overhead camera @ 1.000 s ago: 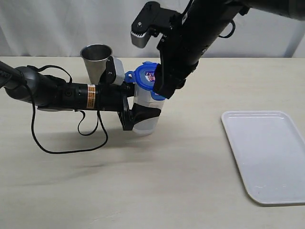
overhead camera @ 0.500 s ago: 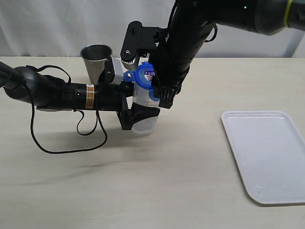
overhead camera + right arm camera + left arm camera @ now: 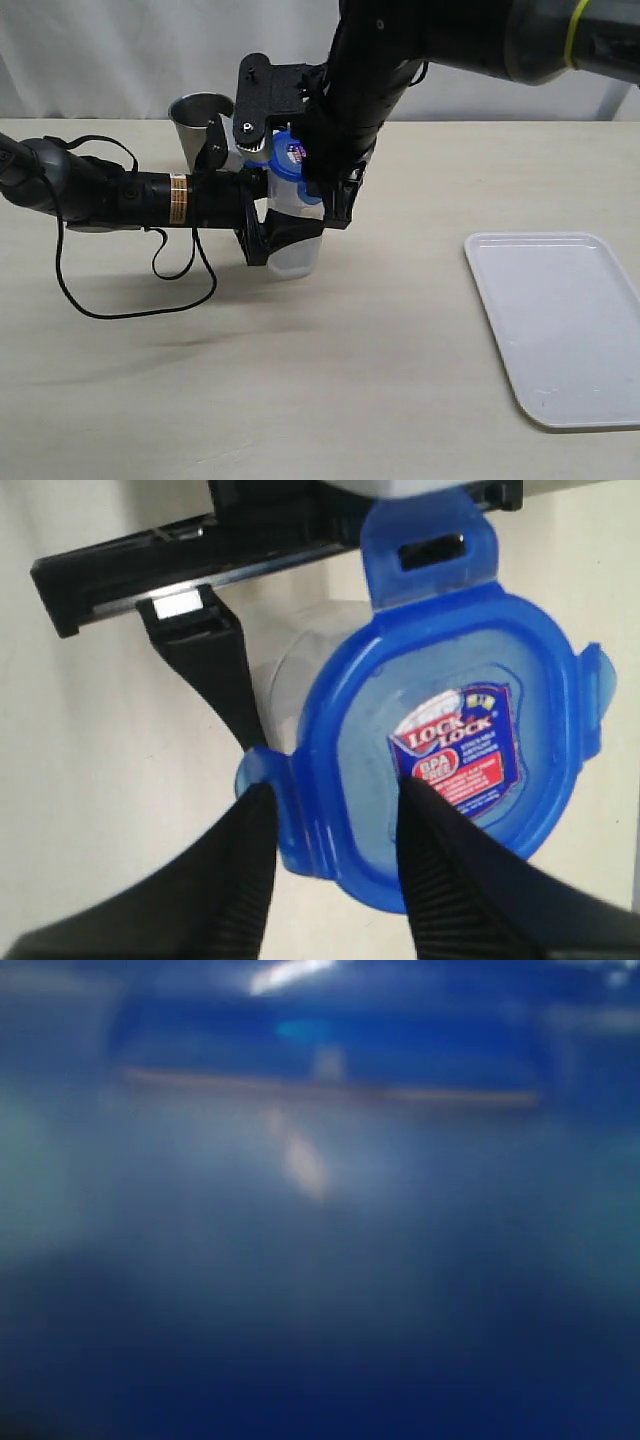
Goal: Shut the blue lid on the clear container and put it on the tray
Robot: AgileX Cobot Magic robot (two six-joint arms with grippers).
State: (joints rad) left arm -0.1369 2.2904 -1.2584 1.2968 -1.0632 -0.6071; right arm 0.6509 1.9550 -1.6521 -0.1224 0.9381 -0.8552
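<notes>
The clear container (image 3: 293, 258) stands on the table with my left gripper (image 3: 295, 225) shut round its middle. The blue lid (image 3: 290, 158) lies over the container's mouth; whether it is pressed home I cannot tell. My right gripper (image 3: 325, 195) comes down from above and presses at the lid with its fingers apart. In the right wrist view the blue lid (image 3: 450, 750) shows its red and blue label, and the right gripper's parted fingers are at it beside a tab. The left wrist view is a blur of container wall (image 3: 320, 1260) and blue lid edge (image 3: 330, 1030). The white tray (image 3: 560, 325) lies at the right.
A grey steel cup (image 3: 200, 115) stands just behind the left gripper, close to the container. The left arm's black cable (image 3: 130, 300) loops over the table in front of that arm. A pale curtain closes off the back.
My right arm has swung left and down with the blue lid, which still lies over the container's mouth. The left gripper and container shifted slightly left.
</notes>
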